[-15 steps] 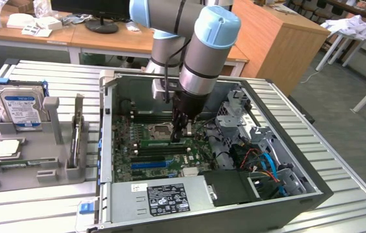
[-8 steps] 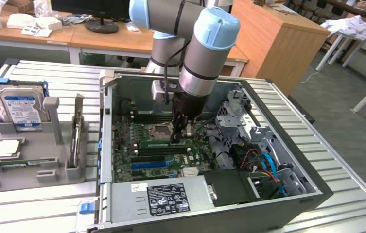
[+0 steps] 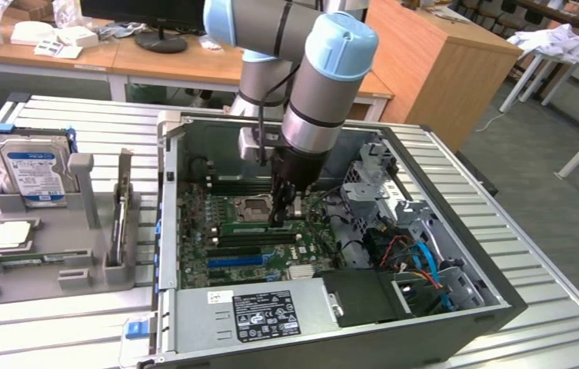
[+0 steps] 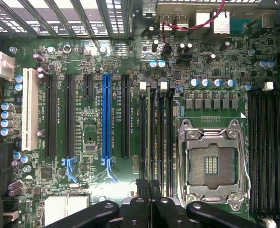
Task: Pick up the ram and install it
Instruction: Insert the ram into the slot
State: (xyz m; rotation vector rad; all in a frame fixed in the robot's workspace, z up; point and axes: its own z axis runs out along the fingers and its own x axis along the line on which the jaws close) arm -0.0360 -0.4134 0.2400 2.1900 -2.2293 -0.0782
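- Ribbed metal table [image 3: 535, 254] carries an open PC case [image 3: 474, 323]. Just beside the case, on the exterior view's left, a grey holder tray [image 3: 53, 231] has a hard drive [image 3: 31, 165] standing in it.
- Behind the case: wooden desks [image 3: 166, 65], a monitor foot [image 3: 161, 40], grey floor.
- Inside the case the ram [image 3: 253, 226] stands on edge in a black memory slot. End effector [image 3: 287, 219] is down on it, fingers drawn together and clamped on its top edge.
- The arm [image 3: 315, 84] hides part of the board inside the case. Can't tell how deep the ram sits.
- Hard drive's blue-white label, the power supply sticker [image 3: 265, 315] in the case and the board silkscreen are all too small to read.
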